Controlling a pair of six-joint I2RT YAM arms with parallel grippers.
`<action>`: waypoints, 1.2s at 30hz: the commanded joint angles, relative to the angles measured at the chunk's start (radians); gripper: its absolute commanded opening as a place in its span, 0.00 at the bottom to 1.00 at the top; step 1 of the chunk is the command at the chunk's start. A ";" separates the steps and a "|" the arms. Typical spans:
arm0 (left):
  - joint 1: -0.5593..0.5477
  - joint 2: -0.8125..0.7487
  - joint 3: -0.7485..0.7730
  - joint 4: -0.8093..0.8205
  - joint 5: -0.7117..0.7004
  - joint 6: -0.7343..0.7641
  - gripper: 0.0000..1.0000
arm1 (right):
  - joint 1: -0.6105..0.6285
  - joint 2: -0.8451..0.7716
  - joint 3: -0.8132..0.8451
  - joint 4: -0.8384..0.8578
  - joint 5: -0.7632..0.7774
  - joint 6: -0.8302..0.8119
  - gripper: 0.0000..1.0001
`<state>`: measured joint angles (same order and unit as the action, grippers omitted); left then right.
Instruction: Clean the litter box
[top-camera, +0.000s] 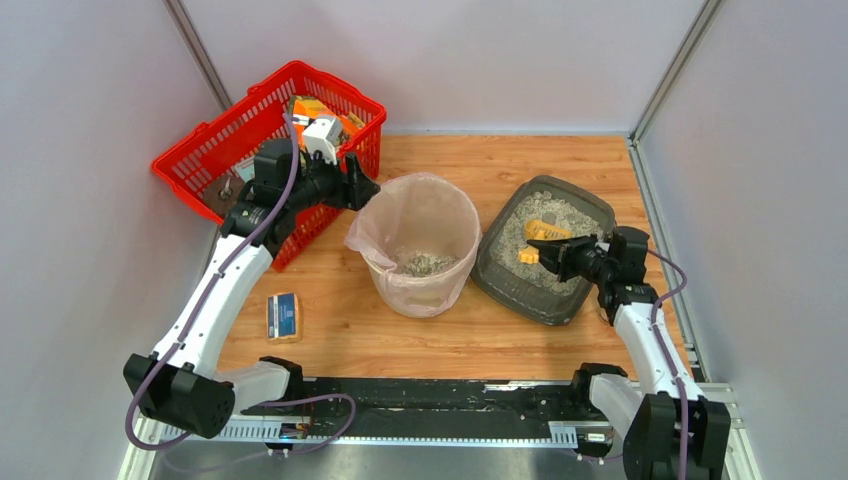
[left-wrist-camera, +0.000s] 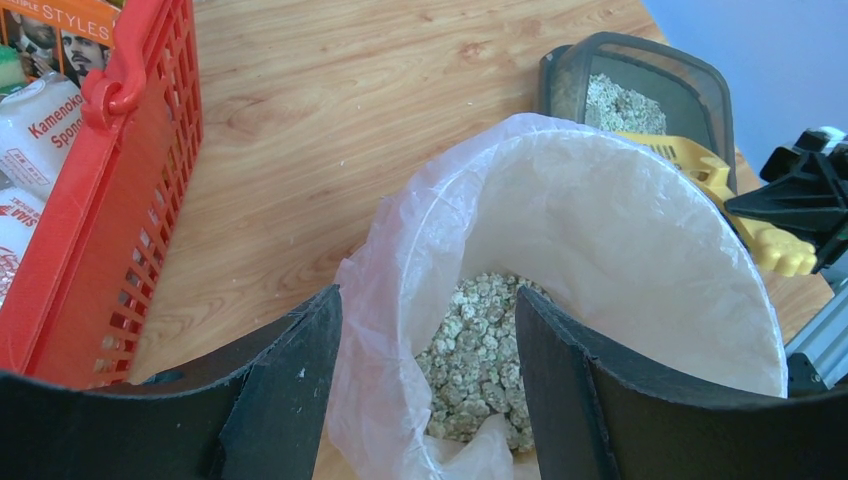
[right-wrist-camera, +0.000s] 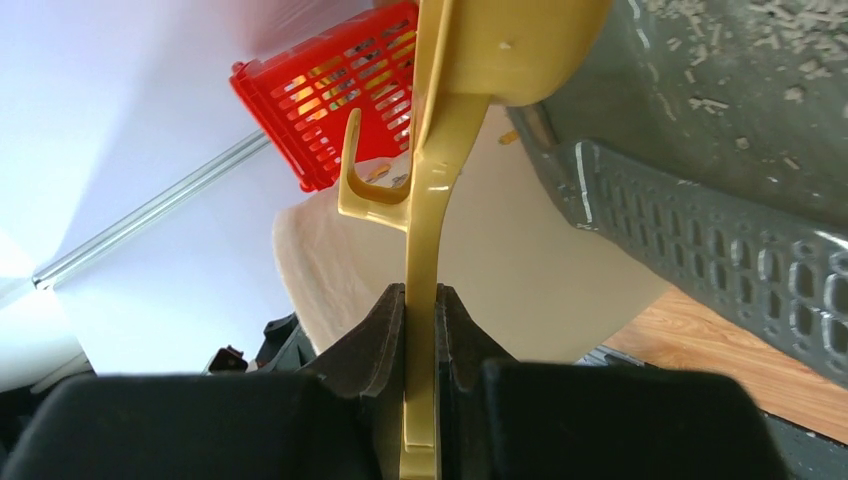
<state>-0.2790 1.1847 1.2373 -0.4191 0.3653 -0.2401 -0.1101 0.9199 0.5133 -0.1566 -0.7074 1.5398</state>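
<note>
The litter box (top-camera: 497, 283), a dark grey tray of pale gravelly litter, lies tilted at the right; its rim also shows in the wrist views (left-wrist-camera: 716, 96) (right-wrist-camera: 700, 230). My right gripper (top-camera: 543, 257) (right-wrist-camera: 421, 295) is shut on the handle of a yellow scoop (top-camera: 545, 231) (right-wrist-camera: 428, 190) whose head rests over the litter. My left gripper (top-camera: 366, 190) (left-wrist-camera: 428, 300) is open at the left rim of the beige bin (top-camera: 455, 215) (left-wrist-camera: 620, 230). The loose edge of the clear bag liner (left-wrist-camera: 390, 330) lies beyond its fingers, unpinched. Litter clumps (left-wrist-camera: 475, 340) lie in the bin's bottom.
A red mesh basket (top-camera: 205, 150) (left-wrist-camera: 150, 170) with packets stands at the back left, right behind my left arm. A small blue and yellow pack (top-camera: 284, 316) lies on the wood near the left arm. Walls close in both sides and the back.
</note>
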 joint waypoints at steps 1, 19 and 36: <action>0.004 0.003 0.044 0.014 0.017 -0.004 0.72 | -0.005 0.054 -0.012 0.075 -0.038 -0.009 0.00; 0.004 0.012 0.063 -0.021 -0.006 0.021 0.72 | -0.014 0.388 0.002 0.273 -0.084 -0.043 0.00; 0.006 0.012 0.063 -0.021 -0.002 0.007 0.72 | -0.016 0.034 0.007 0.032 0.101 0.147 0.00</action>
<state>-0.2787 1.2018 1.2556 -0.4484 0.3569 -0.2363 -0.1211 1.0416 0.5213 -0.0521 -0.6815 1.5925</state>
